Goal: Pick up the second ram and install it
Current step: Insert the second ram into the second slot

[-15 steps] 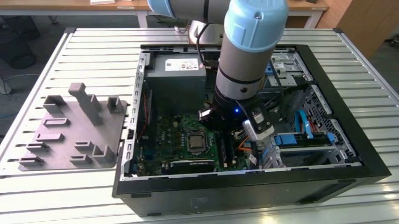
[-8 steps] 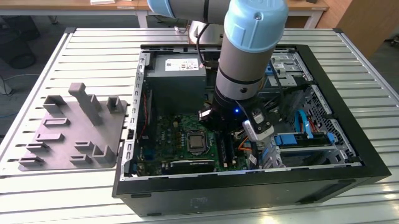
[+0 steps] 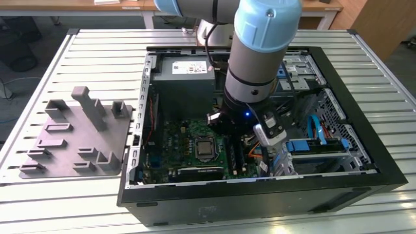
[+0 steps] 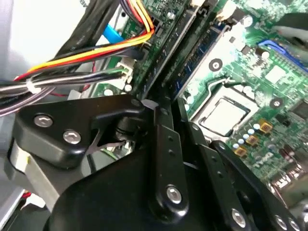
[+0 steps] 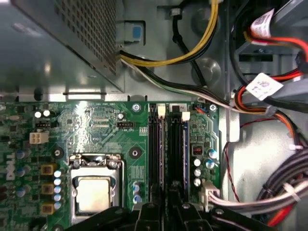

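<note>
1. The second ram [image 4: 173,53] is inside the computer case [image 3: 364,146]. In the second wrist view it stands on edge as a thin dark strip lying along the memory slots [image 5: 168,149] of the green motherboard [image 5: 96,120]. It is just beside the blue-edged slot.
2. The pincer [image 4: 161,98] looks clamped on the near end of that stick, with its two black fingers drawn close together around it. In the first wrist view the pincer [image 5: 166,211] sits right at the end of the slot pair.
3. I judge the pick-up done, since the stick is off its holder and at the board. The grey holder plate [image 3: 78,141] lies on the slatted counter [image 3: 97,44], well apart from the case on the exterior view's left, and I see no dark stick on it.
4. I count the install as under way, not finished. I cannot tell whether the stick is pressed fully home in its slot. The white latches [image 5: 161,111] at the far slot ends do not tell me either way.
5. The arm [image 3: 254,73] reaches down into the case, between the power supply [image 3: 185,78] and the drive bays. The processor socket [image 5: 94,187] is near the slots, and bundled cables [image 4: 86,55] run close by.
</note>
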### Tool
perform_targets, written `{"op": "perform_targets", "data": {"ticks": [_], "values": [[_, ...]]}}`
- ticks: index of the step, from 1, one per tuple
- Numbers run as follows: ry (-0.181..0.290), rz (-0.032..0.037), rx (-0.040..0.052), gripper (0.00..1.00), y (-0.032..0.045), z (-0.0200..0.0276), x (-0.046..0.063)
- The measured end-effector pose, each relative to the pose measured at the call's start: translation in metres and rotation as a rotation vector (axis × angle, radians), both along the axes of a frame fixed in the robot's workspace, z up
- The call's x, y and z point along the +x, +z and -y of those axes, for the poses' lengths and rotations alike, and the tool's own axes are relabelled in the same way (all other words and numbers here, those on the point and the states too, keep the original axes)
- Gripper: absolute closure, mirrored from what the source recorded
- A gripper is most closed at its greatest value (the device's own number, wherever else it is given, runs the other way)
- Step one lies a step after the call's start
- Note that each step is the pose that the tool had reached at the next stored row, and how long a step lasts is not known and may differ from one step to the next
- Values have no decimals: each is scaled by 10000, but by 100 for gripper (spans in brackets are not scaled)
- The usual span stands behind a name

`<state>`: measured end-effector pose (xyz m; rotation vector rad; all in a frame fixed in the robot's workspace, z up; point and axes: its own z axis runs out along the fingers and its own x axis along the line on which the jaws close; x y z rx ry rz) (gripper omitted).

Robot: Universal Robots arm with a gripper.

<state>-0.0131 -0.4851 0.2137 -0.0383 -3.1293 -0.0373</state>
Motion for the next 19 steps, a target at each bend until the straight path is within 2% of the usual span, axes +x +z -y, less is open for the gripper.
{"op": "perform_targets", "data": {"ticks": [8, 10, 19], "values": [[2, 0, 1, 81, 351, -12, 1], [0, 0, 4, 90, 410, -12, 0], [0, 1, 10, 90, 418, -12, 0]]}}
